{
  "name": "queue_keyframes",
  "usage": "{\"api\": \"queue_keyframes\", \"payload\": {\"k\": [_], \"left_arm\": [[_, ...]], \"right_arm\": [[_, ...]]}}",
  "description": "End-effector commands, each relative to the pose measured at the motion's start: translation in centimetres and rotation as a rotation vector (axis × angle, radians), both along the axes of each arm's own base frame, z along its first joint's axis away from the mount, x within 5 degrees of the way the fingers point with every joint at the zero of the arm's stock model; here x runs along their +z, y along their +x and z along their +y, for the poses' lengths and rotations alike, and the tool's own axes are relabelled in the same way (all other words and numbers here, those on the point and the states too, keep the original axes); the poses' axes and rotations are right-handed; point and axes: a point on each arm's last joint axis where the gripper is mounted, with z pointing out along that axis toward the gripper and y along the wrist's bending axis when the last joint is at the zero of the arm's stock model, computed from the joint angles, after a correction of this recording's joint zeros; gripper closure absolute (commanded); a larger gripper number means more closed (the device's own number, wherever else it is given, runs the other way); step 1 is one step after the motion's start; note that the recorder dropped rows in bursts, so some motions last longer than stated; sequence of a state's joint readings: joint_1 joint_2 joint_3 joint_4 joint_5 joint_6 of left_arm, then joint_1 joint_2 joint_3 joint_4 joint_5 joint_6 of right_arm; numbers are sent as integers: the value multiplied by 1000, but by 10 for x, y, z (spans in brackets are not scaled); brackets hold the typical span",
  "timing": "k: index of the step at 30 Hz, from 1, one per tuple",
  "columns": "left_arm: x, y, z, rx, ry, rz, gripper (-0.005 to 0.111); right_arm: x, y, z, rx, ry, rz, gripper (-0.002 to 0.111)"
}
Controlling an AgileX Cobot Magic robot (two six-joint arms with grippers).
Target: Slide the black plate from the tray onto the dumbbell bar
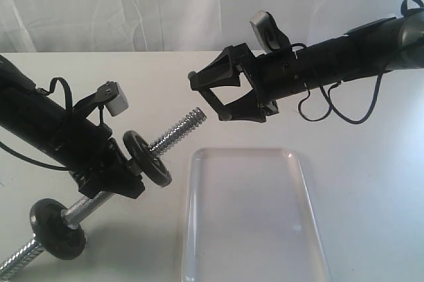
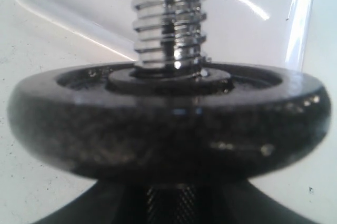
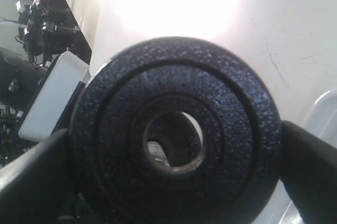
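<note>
The matte-black round weight plate (image 3: 226, 129) is clamped in right gripper (image 1: 209, 96), chrome threaded dumbbell bar (image 1: 175, 131) in left gripper (image 1: 126, 179). Threading step: hole must be aligned with bar tip just ahead of right gripper.

dumbbell bar (image 1: 177, 130) tip unobstructed, black plate (image 3: 231, 129) close ahead

**Colours and surface patterns, one moment**

The black plate (image 3: 174, 82) is matte black with a fine pebbled grain and concentric raised rings round its hole. The dumbbell bar (image 1: 177, 132) is bright chrome with a coarse spiral thread. A patch of fine knurling shows in the left wrist view. Its upper disc (image 1: 147, 158) and lower disc (image 1: 58, 228) are black with a faint speckled sheen. The tray (image 1: 252, 222) is clear and glossy, with white glints along the rim. The desk (image 1: 371, 196) is plain white. The backdrop cloth (image 1: 132, 4) is white and softly creased. The left tool (image 1: 127, 177) and right tool (image 1: 209, 96) are black.
</note>
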State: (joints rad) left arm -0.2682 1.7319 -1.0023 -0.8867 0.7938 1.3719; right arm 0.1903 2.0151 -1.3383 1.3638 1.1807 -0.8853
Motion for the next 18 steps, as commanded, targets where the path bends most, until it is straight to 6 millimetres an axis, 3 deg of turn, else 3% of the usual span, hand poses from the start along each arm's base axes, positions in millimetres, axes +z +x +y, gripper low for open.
{"api": "queue_keyframes", "payload": {"k": [1, 18], "left_arm": [[30, -2, -9, 24, -156, -1, 107], [30, -2, -9, 27, -155, 0, 107]], "right_arm": [[22, -3, -3, 10, 43, -24, 108], [21, -10, 5, 37, -7, 39, 108]]}}
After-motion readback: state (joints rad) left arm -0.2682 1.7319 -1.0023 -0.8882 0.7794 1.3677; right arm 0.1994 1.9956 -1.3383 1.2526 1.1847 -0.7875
